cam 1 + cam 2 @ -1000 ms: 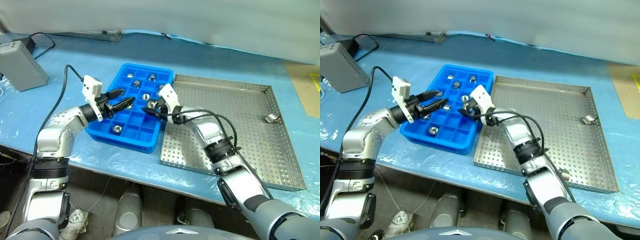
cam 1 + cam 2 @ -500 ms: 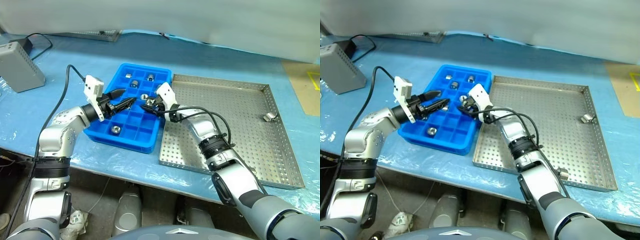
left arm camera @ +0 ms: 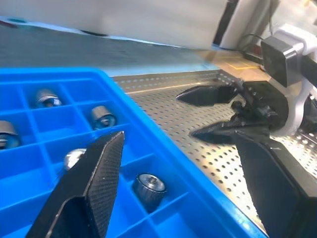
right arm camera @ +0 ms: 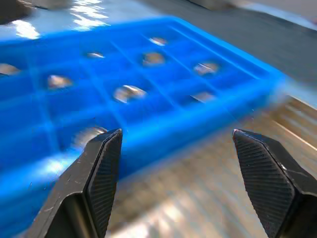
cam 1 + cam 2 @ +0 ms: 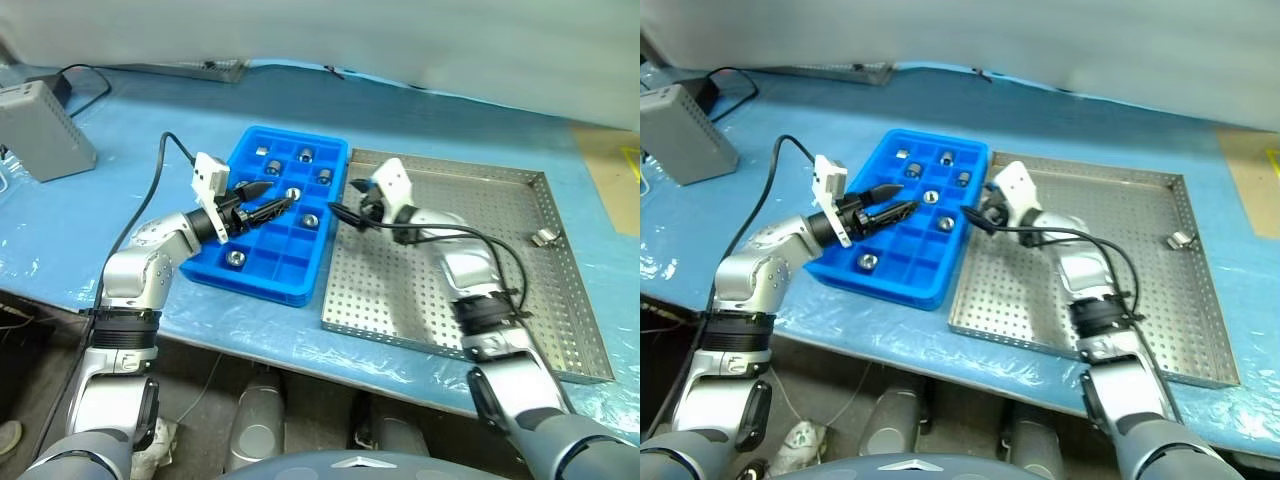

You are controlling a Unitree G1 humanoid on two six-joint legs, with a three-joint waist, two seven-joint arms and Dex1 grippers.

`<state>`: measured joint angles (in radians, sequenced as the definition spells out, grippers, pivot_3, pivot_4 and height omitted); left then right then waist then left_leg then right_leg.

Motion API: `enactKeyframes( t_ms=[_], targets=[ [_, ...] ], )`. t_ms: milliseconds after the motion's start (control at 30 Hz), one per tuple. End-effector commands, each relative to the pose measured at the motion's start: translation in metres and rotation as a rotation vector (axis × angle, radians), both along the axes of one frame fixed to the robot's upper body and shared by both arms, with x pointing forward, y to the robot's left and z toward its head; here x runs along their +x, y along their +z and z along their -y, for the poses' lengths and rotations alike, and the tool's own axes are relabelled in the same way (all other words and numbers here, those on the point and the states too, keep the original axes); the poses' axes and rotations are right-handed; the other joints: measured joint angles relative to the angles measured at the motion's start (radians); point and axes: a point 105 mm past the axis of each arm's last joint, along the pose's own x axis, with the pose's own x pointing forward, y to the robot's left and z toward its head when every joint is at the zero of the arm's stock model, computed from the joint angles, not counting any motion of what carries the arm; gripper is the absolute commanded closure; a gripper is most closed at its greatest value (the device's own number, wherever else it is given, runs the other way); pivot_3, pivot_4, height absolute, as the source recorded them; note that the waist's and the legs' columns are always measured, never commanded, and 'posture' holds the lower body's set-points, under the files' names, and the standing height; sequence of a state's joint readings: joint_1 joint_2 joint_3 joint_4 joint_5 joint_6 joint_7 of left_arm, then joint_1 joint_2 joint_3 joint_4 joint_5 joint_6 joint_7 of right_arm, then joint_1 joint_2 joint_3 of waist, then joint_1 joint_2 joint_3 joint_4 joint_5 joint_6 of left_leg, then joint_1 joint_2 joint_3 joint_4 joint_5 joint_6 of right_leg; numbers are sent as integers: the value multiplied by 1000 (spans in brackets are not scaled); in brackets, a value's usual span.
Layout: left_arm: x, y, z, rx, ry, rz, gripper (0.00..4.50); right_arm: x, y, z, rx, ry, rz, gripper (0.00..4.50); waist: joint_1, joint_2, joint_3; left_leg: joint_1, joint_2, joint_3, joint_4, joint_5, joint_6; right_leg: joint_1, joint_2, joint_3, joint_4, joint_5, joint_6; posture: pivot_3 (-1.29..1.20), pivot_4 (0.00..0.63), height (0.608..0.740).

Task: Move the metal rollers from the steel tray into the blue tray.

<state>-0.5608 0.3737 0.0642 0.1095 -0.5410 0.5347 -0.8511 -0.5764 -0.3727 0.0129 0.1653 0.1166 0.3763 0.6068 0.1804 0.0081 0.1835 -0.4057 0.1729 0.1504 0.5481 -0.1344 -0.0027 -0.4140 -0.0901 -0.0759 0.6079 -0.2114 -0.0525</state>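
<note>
I have the left gripper (image 5: 272, 207) hovering over the blue tray (image 5: 225, 276), jaws apart and empty. Just beside that tray's steel-tray edge, my right gripper (image 5: 347, 211) gapes wide, holding nothing. At least eight metal rollers (image 5: 311, 220) sit in the blue tray's compartments. On the steel tray (image 5: 400, 310), far from the blue tray, two metal rollers remain, so I judge the job nearly done.

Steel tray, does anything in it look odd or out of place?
One small metal piece lies alone by the far right rim of the steel tray. It looks like a roller on its side, like the round metal rollers sitting in the blue tray.
</note>
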Motion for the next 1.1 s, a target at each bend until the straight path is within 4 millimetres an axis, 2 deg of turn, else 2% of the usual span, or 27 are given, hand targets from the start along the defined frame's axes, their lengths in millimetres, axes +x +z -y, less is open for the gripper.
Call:
enactKeyframes(
  t_ms=[33, 133, 233, 400, 567, 767, 933, 1000, 1100],
  targets=[
    [1, 9, 20, -12, -66, 50, 757, 4, 30, 60, 23, -248, 109, 817, -7, 0, 0, 0, 0, 0, 0, 0, 0, 0, 0, 0, 0, 0, 0, 95, 150, 740],
    [6, 10, 32, -34, -89, 54, 757, 11, 34, 107, 14, -481, 137, 817, -32, 0, 0, 2, 1, 0, 0, 1, -1, 0, 1, 1, 1, 0, 0, 68, 150, 740],
    [8, 9, 40, -39, -111, 59, 757, 19, 31, 142, 18, -679, 125, 817, -57, 0, 0, 3, 1, 1, -1, 2, -2, 1, 2, 1, 1, 1, -1, 51, 150, 740],
    [7, 8, 46, -41, -126, 62, 757, 31, 23, 180, 75, -909, 70, 817, -87, 1, 0, 2, 0, 1, -1, 1, -1, 0, 1, 1, 0, 1, -2, 57, 150, 740],
    [4, 4, 47, -44, -123, 59, 757, 35, 21, 209, 159, -1070, 33, 817, -85, 1, 0, 1, 0, 2, 1, -1, 3, -1, 1, 0, 0, 1, -2, 81, 150, 740],
    [-2, 0, 45, -40, -109, 51, 757, 36, 23, 214, 169, -1105, 26, 817, -84, 1, 0, -2, 0, 2, 6, -3, 9, -1, 1, 0, 1, 1, -2, 111, 150, 740],
    [-6, 4, 42, -40, -99, 50, 757, 23, 22, 216, 215, -1122, 23, 817, -80, 1, 0, -2, 1, 2, 11, -4, 10, -1, 1, 0, 3, 1, -2, 119, 150, 740],
    [-6, 4, 41, -39, -96, 47, 757, 19, 31, 203, 241, -1066, 55, 817, -78, 1, 0, -2, 2, 2, 12, -5, 9, 0, 1, 0, 4, 1, -2, 112, 150, 740],
    [-7, 2, 43, -35, -97, 39, 757, 8, 48, 170, 245, -916, 135, 817, -80, 2, 0, -2, 2, 2, 13, -5, 9, -1, 1, 0, 5, 1, -2, 106, 150, 740]
  ],
)
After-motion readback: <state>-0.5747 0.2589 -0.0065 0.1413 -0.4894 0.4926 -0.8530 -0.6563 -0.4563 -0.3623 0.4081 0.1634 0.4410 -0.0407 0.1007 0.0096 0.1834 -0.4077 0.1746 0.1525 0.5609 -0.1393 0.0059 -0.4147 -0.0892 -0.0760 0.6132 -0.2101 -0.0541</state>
